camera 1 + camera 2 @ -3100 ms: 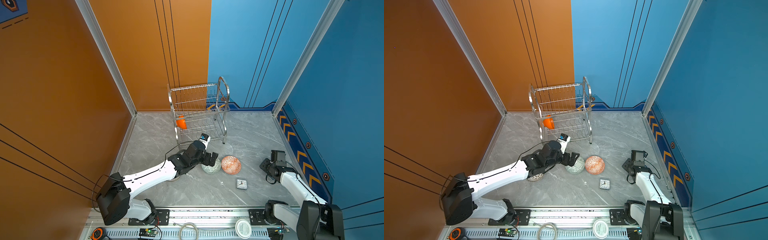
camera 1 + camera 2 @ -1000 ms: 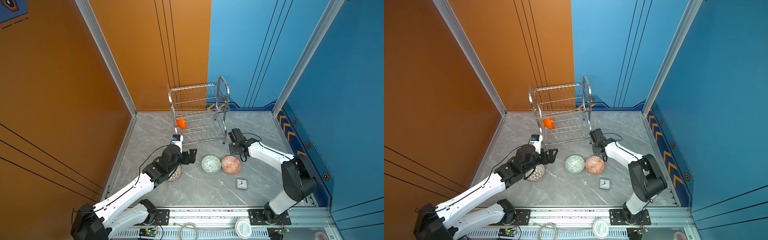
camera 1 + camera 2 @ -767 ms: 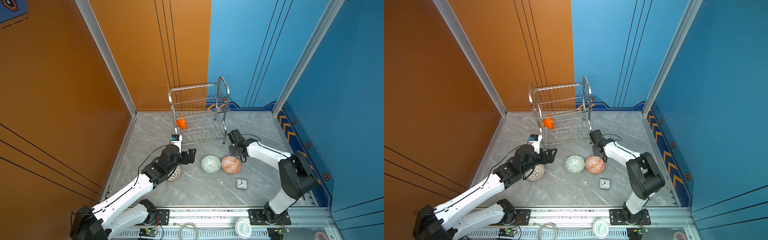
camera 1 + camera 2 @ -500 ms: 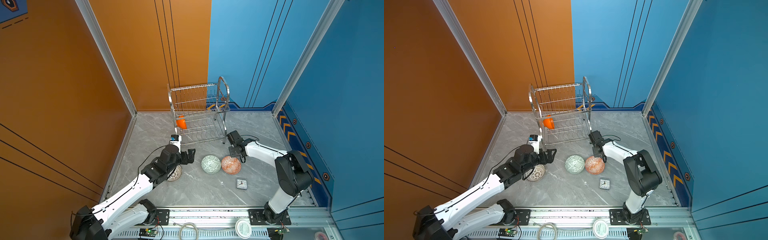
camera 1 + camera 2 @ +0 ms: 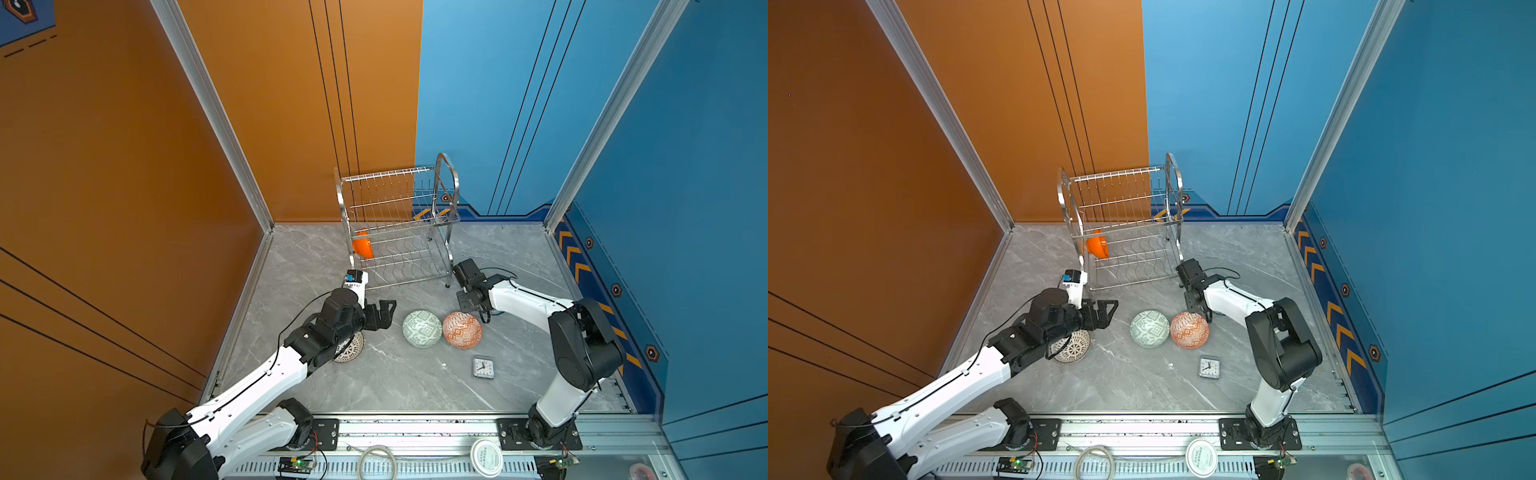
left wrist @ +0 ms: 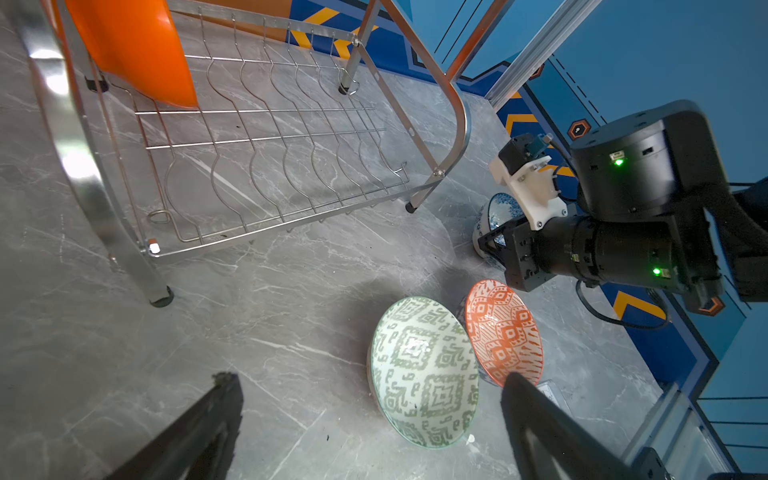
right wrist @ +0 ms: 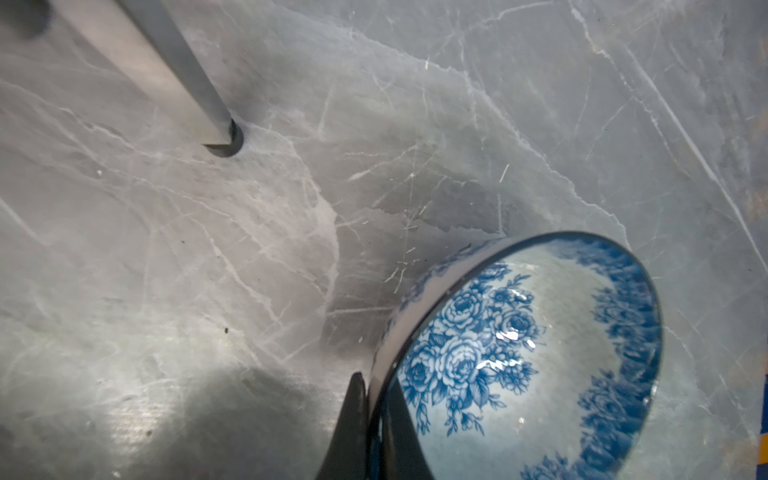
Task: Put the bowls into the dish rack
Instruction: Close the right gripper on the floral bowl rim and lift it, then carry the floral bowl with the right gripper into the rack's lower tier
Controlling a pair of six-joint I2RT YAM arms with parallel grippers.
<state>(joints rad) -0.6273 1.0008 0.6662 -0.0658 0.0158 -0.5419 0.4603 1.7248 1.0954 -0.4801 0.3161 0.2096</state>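
The blue floral bowl [image 7: 519, 353], on the marble floor near a foot of the dish rack [image 5: 399, 232], is pinched at its rim by the right gripper [image 7: 370, 386]. It should be lifted straight up, clear of that foot and the nearby orange-red bowl [image 5: 462, 330]. The left gripper [image 5: 384, 311] is spread wide, well apart.

One bowl [image 5: 362, 246] stands low in the dish rack [image 5: 397, 224].
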